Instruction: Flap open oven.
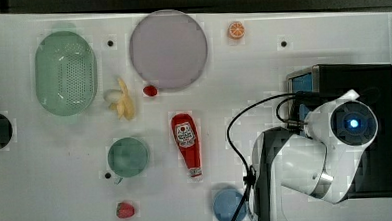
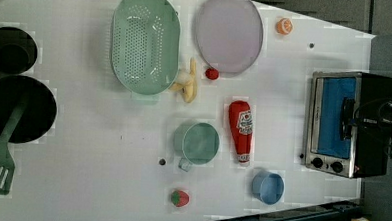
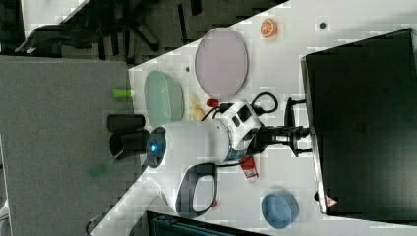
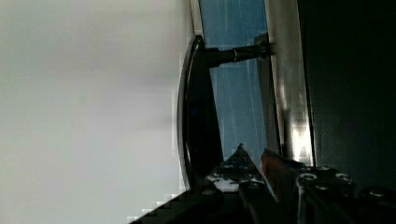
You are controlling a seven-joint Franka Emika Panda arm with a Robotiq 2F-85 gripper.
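Oven point(image 2: 348, 122) sits at the right edge of the left view, a black box with a silver front frame, blue glass door and small knobs toward the lower right of the frame. In the top view the oven point(image 1: 363, 83) lies at the right side, partly under the white arm point(image 1: 331, 149). The door looks shut: in the left view the blue glass lies flat within its frame, and in the wrist view the glass runs close along the silver frame with no gap opened. The dark bar handle point(image 4: 198, 102) stands off the glass on a short post.

The tool point(image 3: 294, 132) reaches to the oven's front in the right view, at the middle of the frame, right at the handle. In the wrist view its dark parts sit at the lower middle of the frame, close to the handle's end. Whether it is open, closed or gripping the handle cannot be told here.

As a judgement, the approach is done and the tool is placed at the handle, but the opening itself is not yet done: the door must be pulled out and swung down.

Further out on the white surface point(image 1: 280, 16) lie a ketchup bottle point(image 1: 187, 143) at the centre of the top view, a blue cup point(image 1: 228, 205) at the lower middle, a green mug point(image 1: 128, 157), a grey plate point(image 1: 168, 49), a green strainer point(image 1: 65, 72), a banana point(image 1: 123, 99) and an orange slice point(image 1: 236, 30) near the top.
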